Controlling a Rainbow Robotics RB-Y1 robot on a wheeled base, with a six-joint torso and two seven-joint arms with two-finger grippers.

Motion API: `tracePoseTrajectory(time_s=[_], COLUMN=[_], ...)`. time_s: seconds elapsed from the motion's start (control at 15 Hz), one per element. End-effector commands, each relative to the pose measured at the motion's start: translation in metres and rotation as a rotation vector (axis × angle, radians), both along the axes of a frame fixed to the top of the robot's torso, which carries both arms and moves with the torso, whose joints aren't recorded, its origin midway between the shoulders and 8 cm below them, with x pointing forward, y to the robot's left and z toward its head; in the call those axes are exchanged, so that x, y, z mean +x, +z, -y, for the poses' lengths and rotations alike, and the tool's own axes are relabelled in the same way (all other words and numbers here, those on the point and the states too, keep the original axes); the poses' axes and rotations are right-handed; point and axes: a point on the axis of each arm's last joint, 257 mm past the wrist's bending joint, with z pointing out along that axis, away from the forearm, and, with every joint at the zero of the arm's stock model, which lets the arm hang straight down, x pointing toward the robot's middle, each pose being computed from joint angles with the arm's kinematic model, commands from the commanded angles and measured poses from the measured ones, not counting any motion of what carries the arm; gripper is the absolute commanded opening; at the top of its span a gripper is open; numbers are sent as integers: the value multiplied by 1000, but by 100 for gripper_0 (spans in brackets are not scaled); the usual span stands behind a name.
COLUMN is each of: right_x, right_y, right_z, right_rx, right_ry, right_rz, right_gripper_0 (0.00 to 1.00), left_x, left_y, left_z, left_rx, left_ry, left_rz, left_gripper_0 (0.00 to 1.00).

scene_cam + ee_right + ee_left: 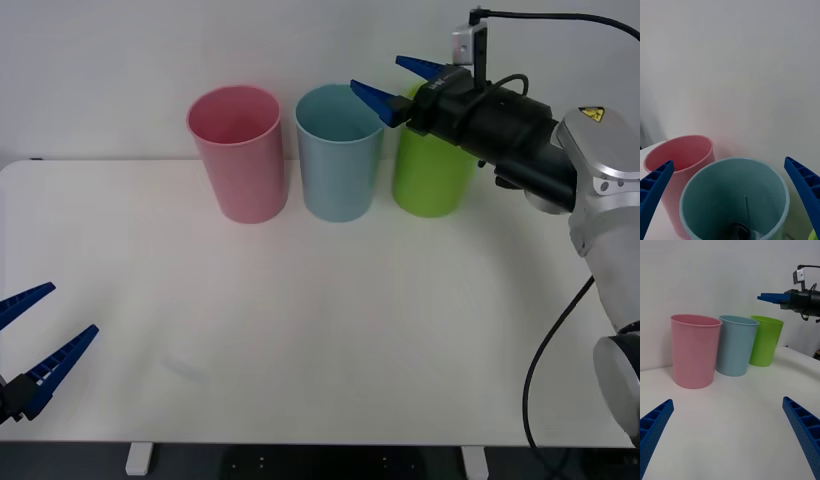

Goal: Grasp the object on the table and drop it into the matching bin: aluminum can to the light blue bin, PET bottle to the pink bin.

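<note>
So the right tool (400,82) is up in the air over the light blue bin (339,160), blue fingers (372,97) spread wide and nothing between them; from the right wrist view you look straight down into that bin (707,187) and there's a dark round thing at the bottom, which looks like the aluminum can (739,228), though only a sliver of it shows so I can't make out much more. The three bins stand in a row at the far edge of the bench (300,340); pink bin (236,150) on the robot's left, light blue in the middle, lime green bin (430,175) on the right, all upright and just beside each other; the right arm partly covers the green one in the front view. The left tool (25,335) is up in the air at the near left corner of the bench, well apart from the bins, fingers (655,423) also wide with nothing in them; its wrist camera sees the pink bin (694,352), the blue one (735,347) and the green one (765,341) across the bare bench top (730,420), with the right tool (771,297) above them.
</note>
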Motion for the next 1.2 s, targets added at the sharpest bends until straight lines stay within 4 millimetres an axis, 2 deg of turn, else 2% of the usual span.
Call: tracePoseTrajectory(time_s=[0.07, 0.4, 0.87, 1.2], right_x=[-24, -73, -139, -184], right_y=[-5, -39, -103, -130], right_z=[16, 47, 87, 116], right_rx=[-8, -67, -200, -219], right_ry=[19, 20, 12, -3], right_rz=[23, 44, 78, 43], right_gripper_0=[100, 100, 100, 100], left_x=[0, 0, 0, 0], left_y=[0, 0, 0, 0], left_z=[0, 0, 0, 0], left_rx=[0, 0, 0, 0], left_ry=[0, 0, 0, 0], left_rz=[0, 0, 0, 0], left_gripper_0=[100, 100, 100, 100])
